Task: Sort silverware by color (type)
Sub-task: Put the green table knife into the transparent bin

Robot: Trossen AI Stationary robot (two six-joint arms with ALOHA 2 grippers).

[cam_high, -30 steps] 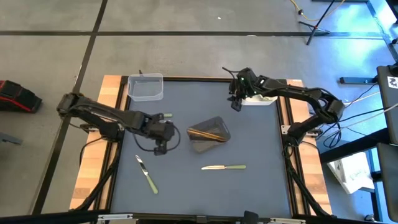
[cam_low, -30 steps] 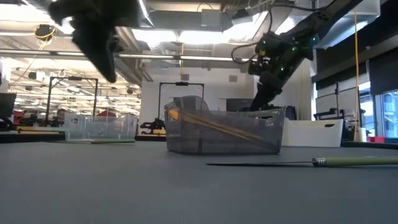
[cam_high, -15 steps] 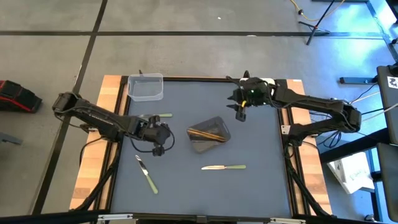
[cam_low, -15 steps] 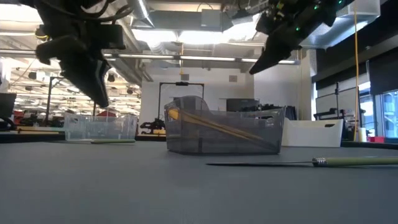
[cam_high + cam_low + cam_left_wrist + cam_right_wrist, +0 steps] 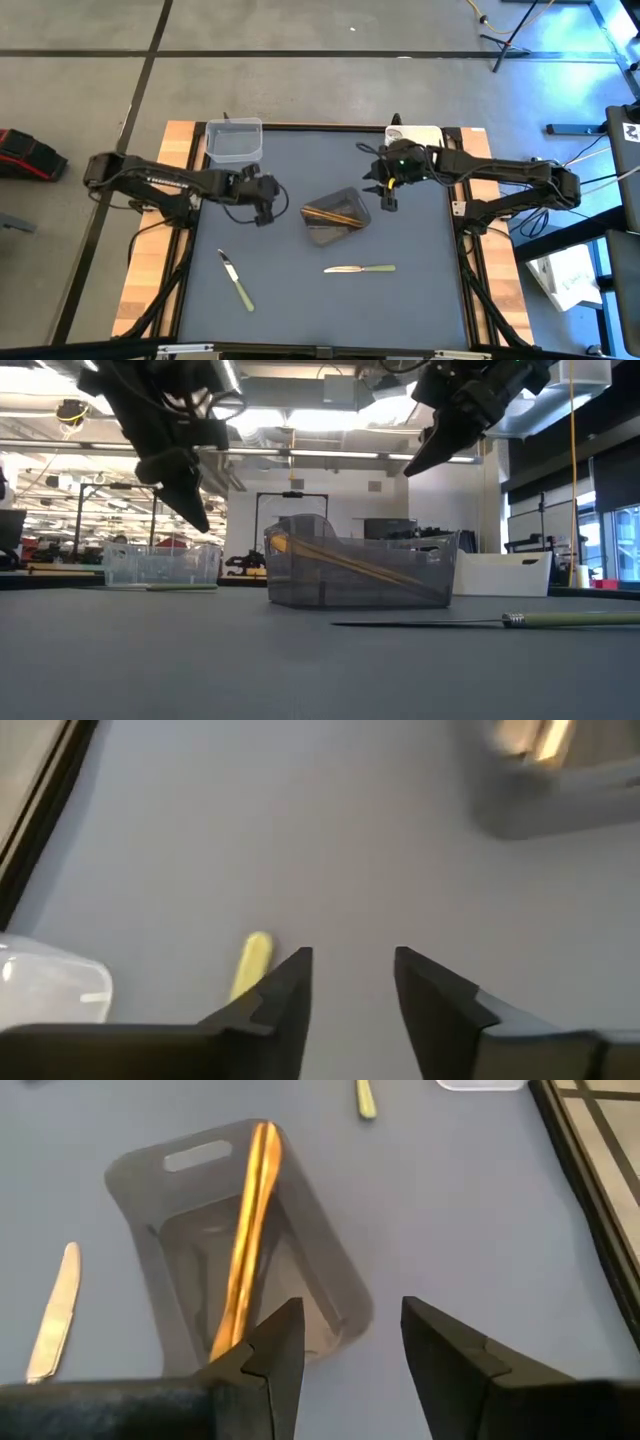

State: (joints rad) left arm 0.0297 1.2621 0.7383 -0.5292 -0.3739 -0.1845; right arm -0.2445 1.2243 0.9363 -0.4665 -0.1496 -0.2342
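Left gripper raised, fingers apart, right gripper raised, fingers apart

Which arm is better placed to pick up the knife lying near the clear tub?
Left. The left gripper hovers open right beside that knife, whose handle shows by its fingers in the left wrist view. The right gripper is across the table, over the grey tub.

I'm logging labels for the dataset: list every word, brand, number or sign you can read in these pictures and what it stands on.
None can be read.
Dark grey tub, clear tub, white tub: no label shows.
Green-handled knives, gold pieces: no marking shows.
Black-and-white sign at the high view's right edge: cut off and too small to read.
Left gripper and right gripper: no lettering shows.
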